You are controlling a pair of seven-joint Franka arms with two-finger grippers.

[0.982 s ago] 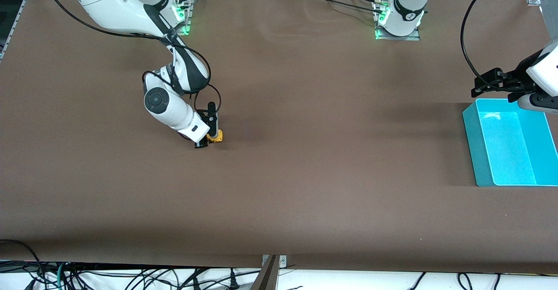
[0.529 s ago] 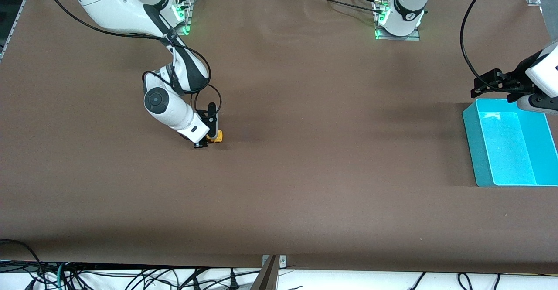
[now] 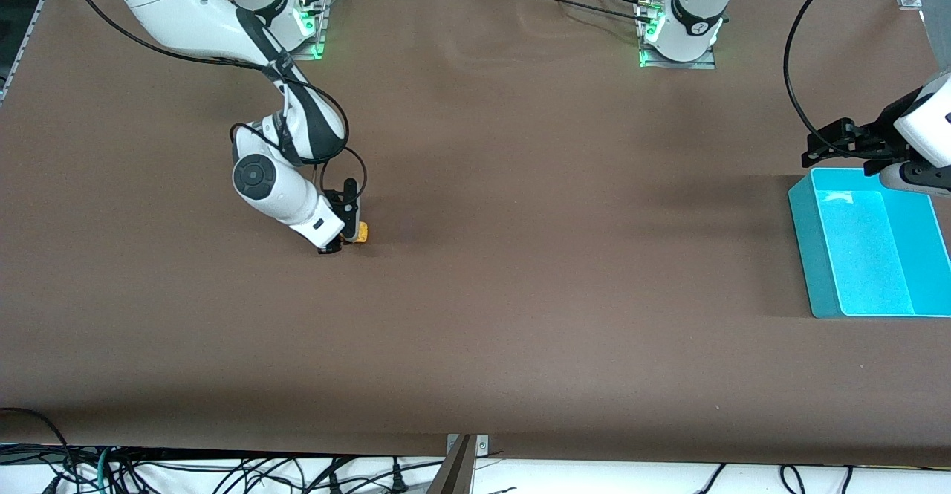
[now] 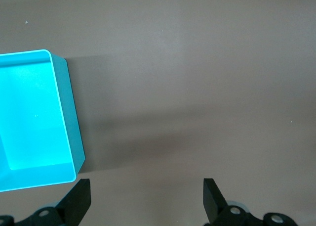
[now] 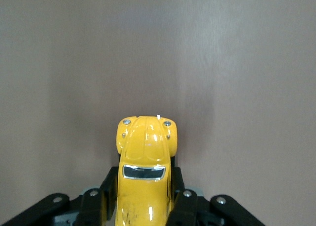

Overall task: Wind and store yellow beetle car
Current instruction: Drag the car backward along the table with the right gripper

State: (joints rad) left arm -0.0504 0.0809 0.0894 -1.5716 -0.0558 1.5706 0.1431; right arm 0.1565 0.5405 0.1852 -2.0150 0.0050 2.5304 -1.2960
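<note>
i see right gripper [image 3: 344,238] clamped on the yellow beetle car [image 3: 359,233], seemingly down on the table [image 3: 520,293] toward right arm's end | left gripper [image 3: 817,148] spread wide, waiting by the turquoise bin [image 3: 806,245]

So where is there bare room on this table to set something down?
Brown table lies bare between the yellow beetle car, gripped by the right gripper, and the turquoise bin, and toward the camera. Only the bin's end is crowded: the left gripper hangs there.
</note>
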